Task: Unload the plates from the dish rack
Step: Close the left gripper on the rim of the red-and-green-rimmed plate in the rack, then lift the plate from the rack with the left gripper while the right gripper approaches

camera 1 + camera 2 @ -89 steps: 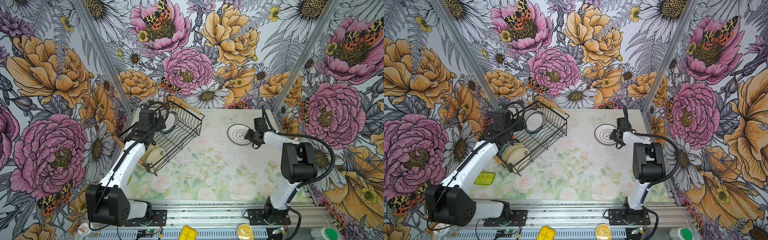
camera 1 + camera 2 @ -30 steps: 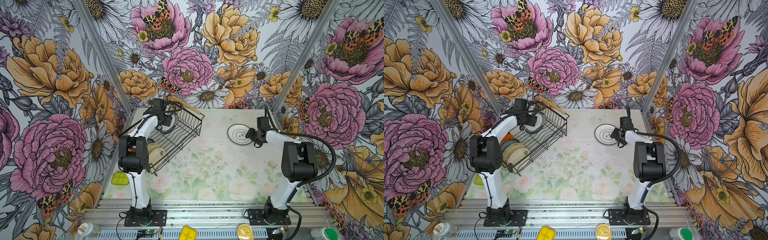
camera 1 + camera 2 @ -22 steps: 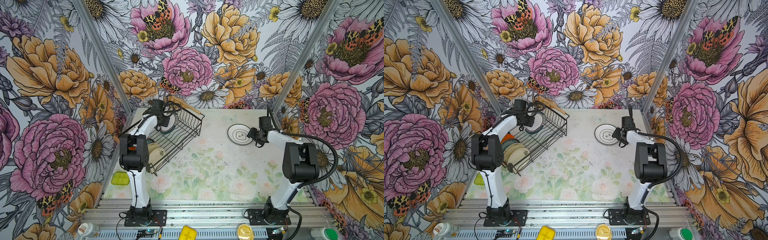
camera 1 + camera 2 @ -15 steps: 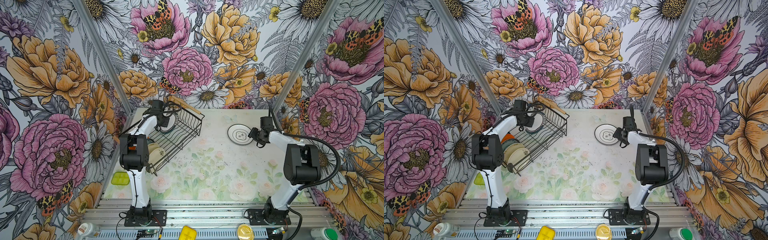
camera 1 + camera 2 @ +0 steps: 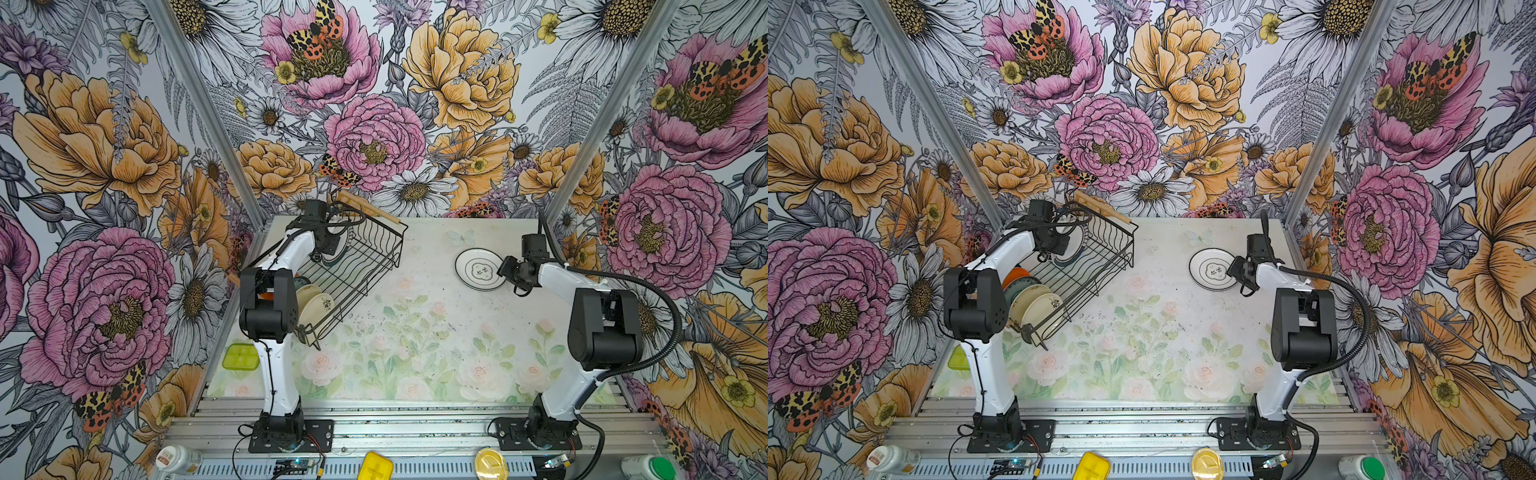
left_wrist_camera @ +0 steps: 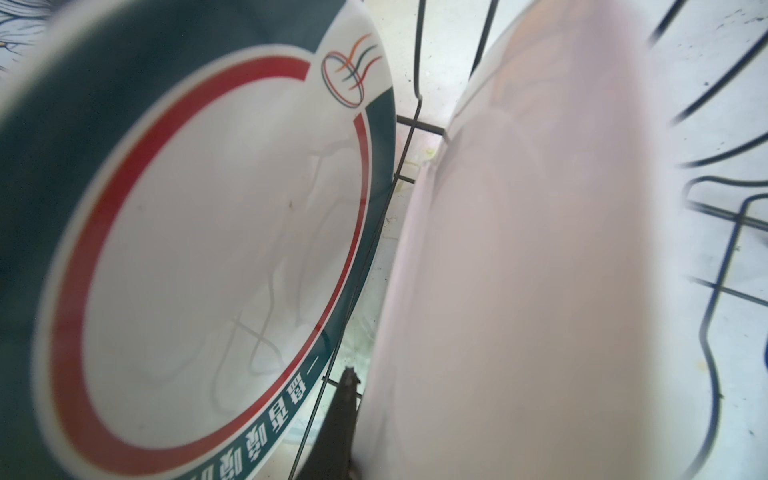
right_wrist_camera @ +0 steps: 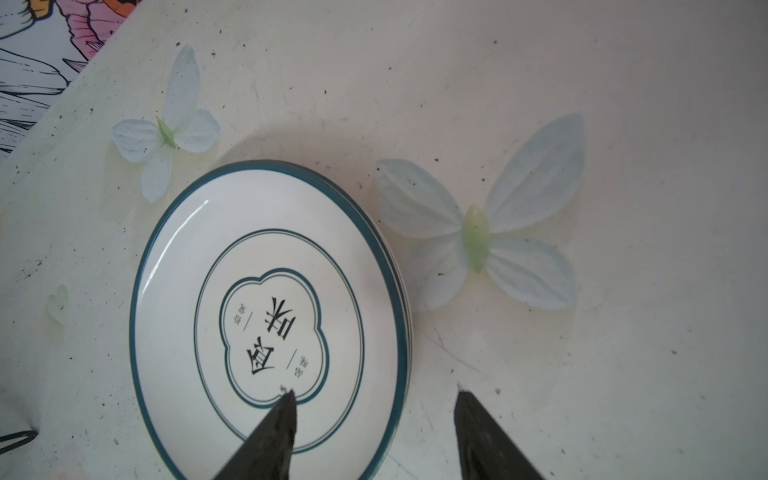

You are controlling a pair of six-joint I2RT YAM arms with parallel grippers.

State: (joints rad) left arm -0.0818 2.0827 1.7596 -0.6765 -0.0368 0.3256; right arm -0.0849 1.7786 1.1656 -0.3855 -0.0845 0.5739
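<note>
1. Left end effector [image 5: 326,253] sits inside the rack [image 5: 390,249] at its far end. It looks clamped on the white plate [image 6: 519,270] rim. One finger is hidden, so that is a judgement.
2. Lift straight up along the dividers with no twist, or it clips the teal plate [image 6: 216,216] just beside.
3. Right end effector [image 7: 375,392] is open and empty, over the edge of the stack [image 5: 478,269].
4. The stack lies flat on the tabletop [image 5: 415,332], well apart from the rack.
5. The rack holds at least two large plates at the far end. Small plates [image 5: 1038,307] in orange, grey and cream stand upright at the near end.
</note>
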